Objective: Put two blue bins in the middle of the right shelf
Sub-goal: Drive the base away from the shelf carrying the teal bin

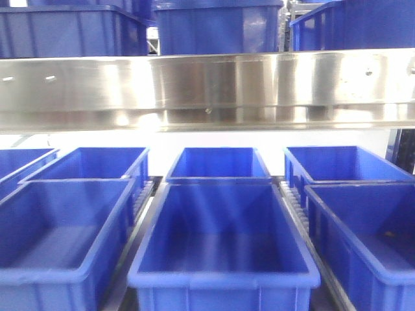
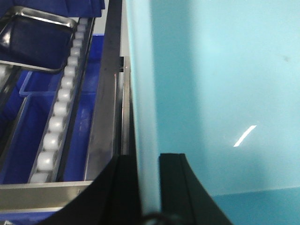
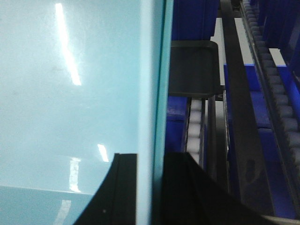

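A pale cyan-blue bin (image 2: 220,93) fills the left wrist view. My left gripper (image 2: 149,157) is shut on its thick left wall, one black finger (image 2: 123,187) outside and the other inside. In the right wrist view the same pale bin (image 3: 70,93) shows its right wall, and my right gripper (image 3: 150,157) is shut on it in the same way. The front view shows the broad shiny steel rail of the right shelf middle (image 1: 207,91), with neither gripper in sight.
Several deep blue bins stand in rows under the rail, the nearest in the middle (image 1: 224,246), and more above it (image 1: 217,26). A white roller track (image 2: 56,122) and a steel tray (image 2: 33,42) lie left of the held bin. Another roller track (image 3: 276,108) runs on its right.
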